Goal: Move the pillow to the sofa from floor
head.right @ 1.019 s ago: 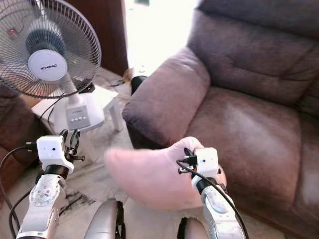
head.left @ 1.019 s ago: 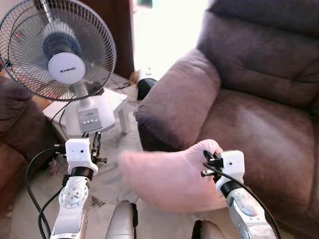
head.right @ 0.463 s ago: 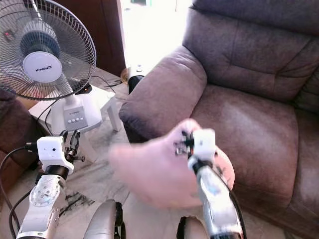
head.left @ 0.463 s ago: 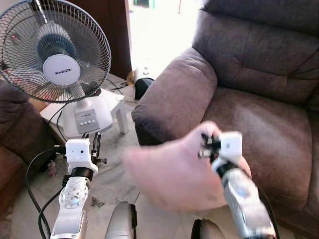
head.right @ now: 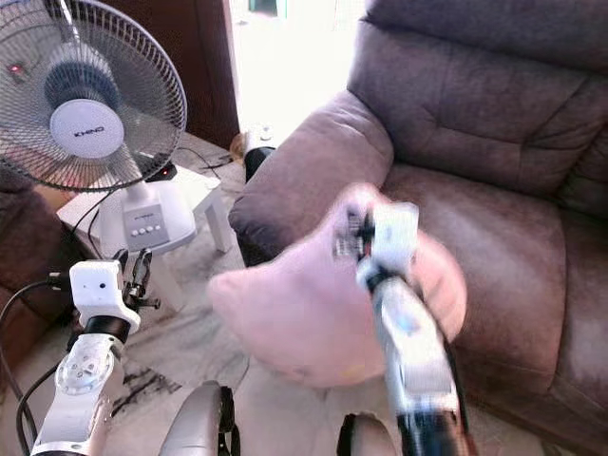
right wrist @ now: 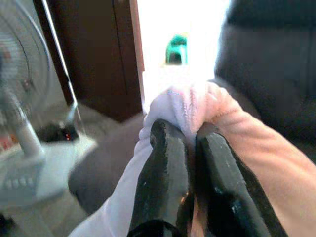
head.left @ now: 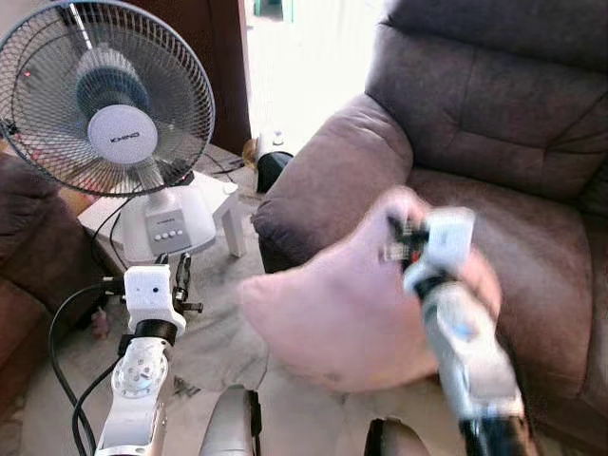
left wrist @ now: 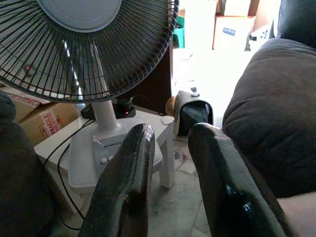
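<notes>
Brown sofa (head.left: 513,190) ahead: I am holding the pink pillow (head.left: 332,313) off the floor, right gripper (right wrist: 185,148) jaws pinching its corner, near the seat's front edge; placing is left. Left gripper (left wrist: 170,177) jaws are hanging slightly parted, empty.

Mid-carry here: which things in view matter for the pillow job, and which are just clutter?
Job:
pink pillow, pinched by the right gripper
brown sofa

Clutter:
table fan on a white stool
left gripper, idle, fingers apart

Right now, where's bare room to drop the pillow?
Free: the brown sofa's seat cushion, between its padded armrest and backrest. Crowded: the floor beside the armrest, with the white fan on its small table. The right gripper holds the pink pillow.
</notes>
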Tool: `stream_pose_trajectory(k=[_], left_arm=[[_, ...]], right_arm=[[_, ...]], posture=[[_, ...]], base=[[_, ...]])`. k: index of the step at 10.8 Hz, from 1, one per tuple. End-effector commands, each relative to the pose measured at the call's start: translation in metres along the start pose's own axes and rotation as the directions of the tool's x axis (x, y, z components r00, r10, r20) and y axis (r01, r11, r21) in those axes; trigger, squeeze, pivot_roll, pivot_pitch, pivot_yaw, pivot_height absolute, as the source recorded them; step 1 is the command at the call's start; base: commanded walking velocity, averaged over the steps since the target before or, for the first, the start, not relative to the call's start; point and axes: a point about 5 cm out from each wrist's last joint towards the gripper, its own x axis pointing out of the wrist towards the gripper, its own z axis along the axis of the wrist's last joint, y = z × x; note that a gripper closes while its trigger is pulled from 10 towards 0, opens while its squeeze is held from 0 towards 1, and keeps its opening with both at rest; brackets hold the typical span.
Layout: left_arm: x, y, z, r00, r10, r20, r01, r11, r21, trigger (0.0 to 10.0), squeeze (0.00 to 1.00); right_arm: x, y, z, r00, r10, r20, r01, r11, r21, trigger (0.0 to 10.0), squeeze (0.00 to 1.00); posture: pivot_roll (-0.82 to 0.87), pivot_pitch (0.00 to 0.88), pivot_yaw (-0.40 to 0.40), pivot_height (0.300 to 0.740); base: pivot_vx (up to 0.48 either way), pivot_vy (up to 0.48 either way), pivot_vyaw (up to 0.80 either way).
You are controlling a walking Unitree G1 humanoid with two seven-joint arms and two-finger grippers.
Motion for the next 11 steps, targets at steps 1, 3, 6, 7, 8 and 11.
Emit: stream_pose_trajectory(k=[1, 3, 6, 7, 8, 11], left_arm=[[-0.001, 0.003, -0.002, 1.000, 0.012, -0.004, -0.012, 1.000, 0.007, 10.0, 0.00], [-0.001, -0.003, -0.002, 1.000, -0.003, -0.009, 0.003, 1.000, 0.007, 10.0, 0.00], [-0.002, -0.006, -0.003, 1.000, -0.012, -0.013, 0.013, 1.000, 0.012, 10.0, 0.00], [-0.002, -0.006, -0.003, 1.000, -0.013, -0.013, 0.014, 1.000, 0.011, 10.0, 0.00], [-0.002, -0.006, -0.003, 1.000, -0.014, -0.011, 0.014, 1.000, 0.010, 10.0, 0.00], [-0.002, -0.006, -0.003, 1.000, -0.016, -0.012, 0.016, 1.000, 0.009, 10.0, 0.00]], right_arm=[[0.007, 0.002, 0.047, 0.982, 0.004, 0.191, -0.007, 1.000, 0.015, 10.0, 0.00], [0.007, 0.001, 0.034, 0.988, -0.001, 0.156, -0.002, 1.000, 0.016, 10.0, 0.00], [0.006, 0.002, 0.031, 0.990, 0.000, 0.140, -0.003, 1.000, 0.020, 10.0, 0.00], [0.006, 0.003, 0.031, 0.990, 0.002, 0.142, -0.005, 1.000, 0.019, 10.0, 0.00], [0.006, 0.003, 0.031, 0.990, 0.002, 0.141, -0.004, 1.000, 0.015, 10.0, 0.00], [0.006, 0.002, 0.028, 0.992, -0.010, 0.125, 0.009, 1.000, 0.007, 10.0, 0.00]], posture=[[0.13, 0.093, -0.029, 0.660], [0.12, 0.096, -0.029, 0.660], [0.12, 0.096, -0.029, 0.660], [0.12, 0.096, -0.029, 0.660], [0.12, 0.096, -0.029, 0.670], [0.12, 0.098, -0.026, 0.700]], base=[[0.000, 0.000, 0.00], [0.000, 0.000, 0.00], [0.000, 0.000, 0.00], [0.000, 0.000, 0.00], [0.000, 0.000, 0.00], [0.000, 0.000, 0.00]])
